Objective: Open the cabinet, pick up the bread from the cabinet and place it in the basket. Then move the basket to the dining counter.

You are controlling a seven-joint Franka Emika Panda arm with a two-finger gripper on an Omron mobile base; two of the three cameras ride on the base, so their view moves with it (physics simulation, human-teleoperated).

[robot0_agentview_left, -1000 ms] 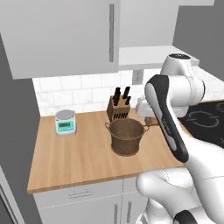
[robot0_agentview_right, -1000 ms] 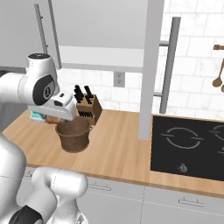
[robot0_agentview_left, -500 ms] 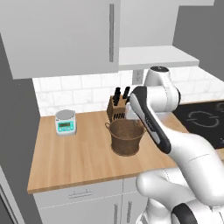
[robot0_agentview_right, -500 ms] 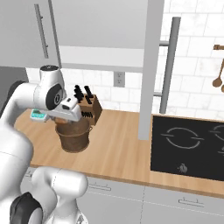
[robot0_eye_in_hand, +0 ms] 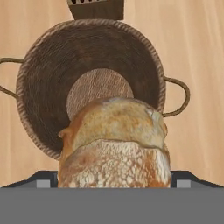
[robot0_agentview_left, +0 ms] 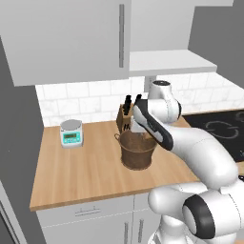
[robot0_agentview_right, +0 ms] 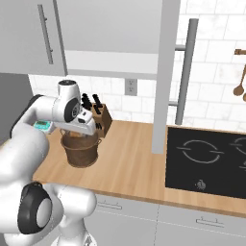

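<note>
Bread (robot0_eye_in_hand: 114, 144): golden-brown crusty loaf, close under the hand camera, between the gripper jaws, which stand wide and are set against its two sides, so the gripper holds it. It hangs above the basket (robot0_eye_in_hand: 87, 83), overlapping the near rim in the hand view.

Basket: dark brown, woven, round, two loop handles, upright on the wooden bench (robot0_agentview_left: 90, 167), nothing lying on its woven floor. From the left base view the gripper (robot0_agentview_left: 136, 126) sits just over the basket's (robot0_agentview_left: 137, 150) opening.

Knife block (robot0_agentview_right: 101, 120) stands just behind the basket (robot0_agentview_right: 80, 150). Kitchen scale (robot0_agentview_left: 71, 133) well apart towards the wall. Cabinet (robot0_agentview_left: 71, 38) above, one door (robot0_agentview_right: 163, 72) swung open. Hob (robot0_agentview_right: 211, 161) off to the side.
</note>
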